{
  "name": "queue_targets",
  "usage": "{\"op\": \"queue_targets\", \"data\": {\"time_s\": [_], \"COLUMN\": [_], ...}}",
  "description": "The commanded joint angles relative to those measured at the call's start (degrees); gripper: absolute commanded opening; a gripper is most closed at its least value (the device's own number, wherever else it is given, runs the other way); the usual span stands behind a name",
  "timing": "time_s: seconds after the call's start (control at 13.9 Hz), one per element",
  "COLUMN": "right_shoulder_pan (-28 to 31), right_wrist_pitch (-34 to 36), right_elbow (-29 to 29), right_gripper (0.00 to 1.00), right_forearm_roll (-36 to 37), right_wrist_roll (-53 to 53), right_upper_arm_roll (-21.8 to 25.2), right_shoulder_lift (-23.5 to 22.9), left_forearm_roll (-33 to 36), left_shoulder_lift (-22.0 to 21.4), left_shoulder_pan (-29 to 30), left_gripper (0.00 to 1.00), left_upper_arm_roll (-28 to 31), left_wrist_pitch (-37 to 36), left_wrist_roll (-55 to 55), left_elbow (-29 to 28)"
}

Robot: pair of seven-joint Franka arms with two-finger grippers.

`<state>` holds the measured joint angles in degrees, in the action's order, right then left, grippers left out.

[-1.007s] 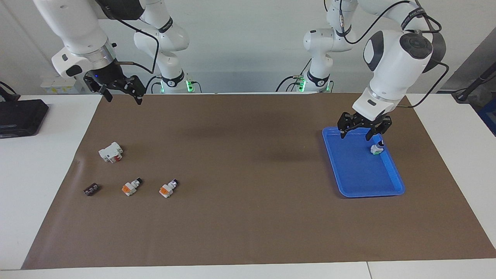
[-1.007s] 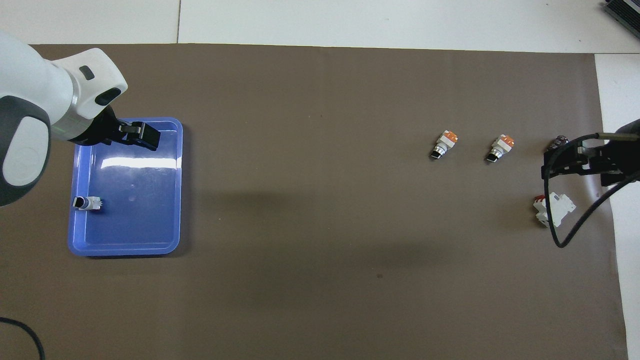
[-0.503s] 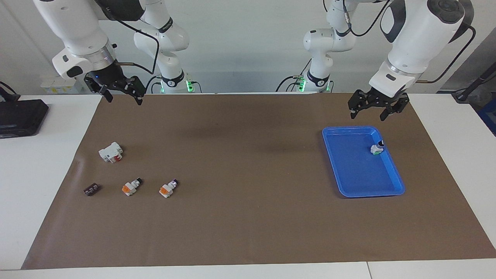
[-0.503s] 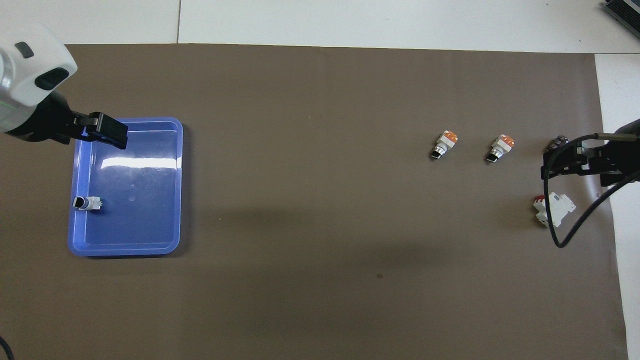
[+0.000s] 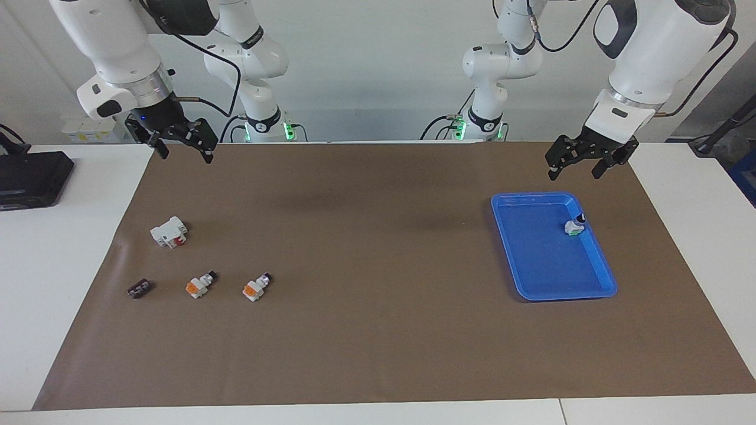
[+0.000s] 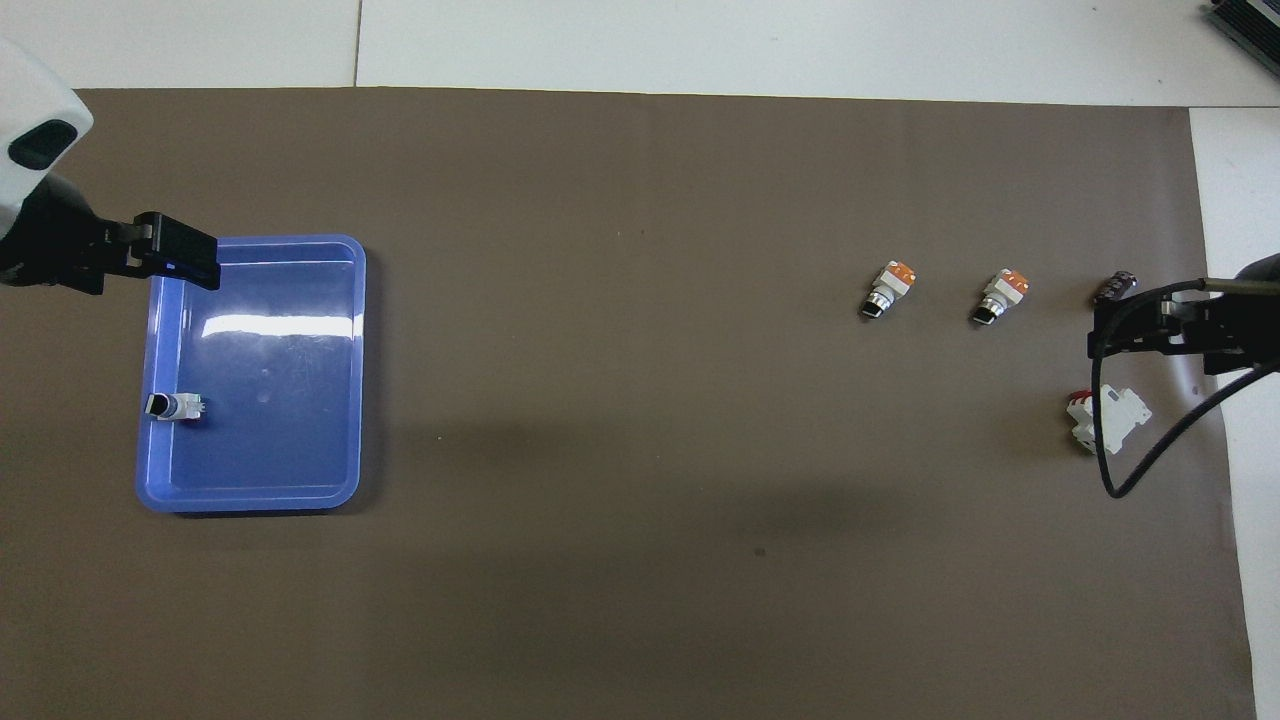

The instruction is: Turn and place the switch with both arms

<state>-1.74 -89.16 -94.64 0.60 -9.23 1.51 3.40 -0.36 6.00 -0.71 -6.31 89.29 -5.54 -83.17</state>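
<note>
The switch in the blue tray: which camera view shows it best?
The overhead view: the switch lies on its side, its dark tip and white body seen whole, against the blue tray wall. The facing view shows only a small pale lump.

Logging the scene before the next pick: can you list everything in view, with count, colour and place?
switch in tray: 1, white with dark tip, in the blue tray, near the middle of its outer side wall
switches on mat: 2, white with orange faces, side by side toward the right arm's end
blue tray: 1, blue, toward the left arm's end
larger white block: 1, white with red mark, nearer the robots than the two switches
dark piece: 1, dark brown, beside the switches
brown mat: 1, covers the table
black box: 1, on the white table off the mat
left claw: black, open, raised over the mat by the tray
right claw: black, open, raised over the mat's edge
</note>
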Motion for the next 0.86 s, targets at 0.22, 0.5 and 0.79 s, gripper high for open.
{"op": "queue_targets", "data": {"time_s": [0.22, 0.5, 0.79], "right_shoulder_pan": [0.87, 0.43, -2.3], "right_wrist_pitch": [-1.9, -1.02, -1.2], "right_elbow": [-2.83, -2.57, -2.48], "right_gripper": [1.0, 1.0, 1.0], "right_forearm_roll": [-0.61, -0.34, -0.25], "right_wrist_roll": [0.52, 0.79, 1.14], "right_upper_arm_roll": [-0.37, 0.42, 5.0], "right_shoulder_lift": [2.49, 2.4, 2.4], "left_forearm_roll": [-0.78, -0.78, -0.78], "left_shoulder_lift": [-2.66, -2.66, -2.66], "left_shoulder_pan": [0.45, 0.54, 0.54], "left_gripper": [1.0, 1.0, 1.0], "left_upper_arm_roll": [-0.02, 0.07, 0.07], "left_wrist_pitch": [1.85, 1.85, 1.85], "left_wrist_roll": [-0.53, -0.53, -0.44], "left_elbow": [-3.75, -3.84, -3.76]}}
